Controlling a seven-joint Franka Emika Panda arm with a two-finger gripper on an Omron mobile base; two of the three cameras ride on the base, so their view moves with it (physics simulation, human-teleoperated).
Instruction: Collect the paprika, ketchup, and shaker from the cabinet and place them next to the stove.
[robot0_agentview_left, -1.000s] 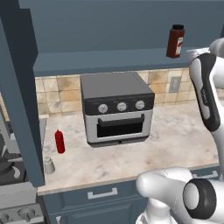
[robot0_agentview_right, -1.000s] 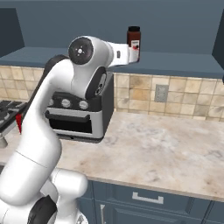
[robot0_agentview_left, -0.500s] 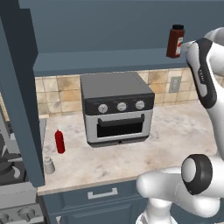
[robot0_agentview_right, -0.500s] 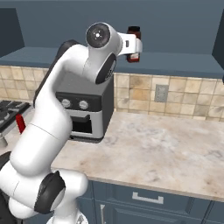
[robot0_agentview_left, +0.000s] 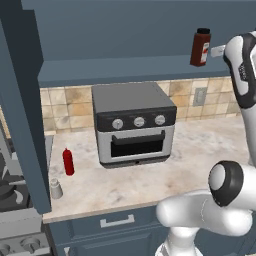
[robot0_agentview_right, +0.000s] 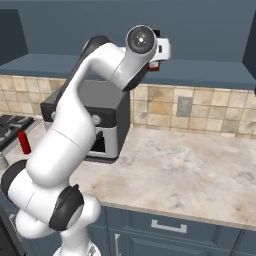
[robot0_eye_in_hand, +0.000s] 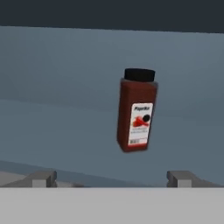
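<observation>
The paprika (robot0_eye_in_hand: 137, 111), a dark red-brown jar with a black cap and pale label, stands upright on the open shelf of the blue-grey cabinet (robot0_agentview_left: 125, 70). My gripper (robot0_eye_in_hand: 112, 179) is open, level with the jar and a short way in front of it, not touching. From the left base view the gripper (robot0_agentview_left: 216, 51) sits just right of the paprika (robot0_agentview_left: 201, 47). The red ketchup (robot0_agentview_left: 68, 161) and the small pale shaker (robot0_agentview_left: 56, 188) stand on the counter near the stove (robot0_agentview_left: 12, 197).
A silver toaster oven (robot0_agentview_left: 135, 125) stands against the tiled backsplash under the shelf. A dark cabinet side panel (robot0_agentview_left: 22, 110) rises between counter and stove. Marble counter (robot0_agentview_right: 185, 170) stretches to the right, with blue drawers below.
The arm has swung to the right, keeping the open gripper level with the paprika jar. The jar, ketchup and shaker have not moved.
</observation>
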